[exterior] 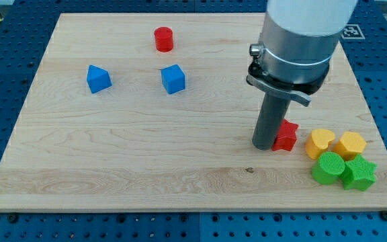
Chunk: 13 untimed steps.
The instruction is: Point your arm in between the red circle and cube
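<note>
A red cylinder (163,39) stands near the view's top, left of centre. A blue cube (173,78) sits just below and right of it. A second blue block (99,78), wedge-like, lies further left. My tip (263,146) rests on the board at the view's right, far from the red cylinder and the cube. It touches the left side of a red star-shaped block (287,136), which it partly hides.
At the view's lower right lie a yellow heart (319,142), a yellow hexagon (350,144), a green cylinder (328,167) and a green star (359,173), close together. The wooden board (113,161) is edged by a blue perforated table.
</note>
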Each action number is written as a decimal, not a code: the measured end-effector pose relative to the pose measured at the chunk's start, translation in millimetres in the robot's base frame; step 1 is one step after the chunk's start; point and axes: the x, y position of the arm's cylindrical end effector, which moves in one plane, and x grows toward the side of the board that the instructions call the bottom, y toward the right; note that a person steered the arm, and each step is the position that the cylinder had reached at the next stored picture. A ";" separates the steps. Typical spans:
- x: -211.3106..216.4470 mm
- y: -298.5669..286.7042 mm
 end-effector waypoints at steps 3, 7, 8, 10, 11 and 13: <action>-32.8 13.5; -69.5 23.9; -70.1 23.9; -90.1 20.7; -90.2 20.7; -114.9 2.5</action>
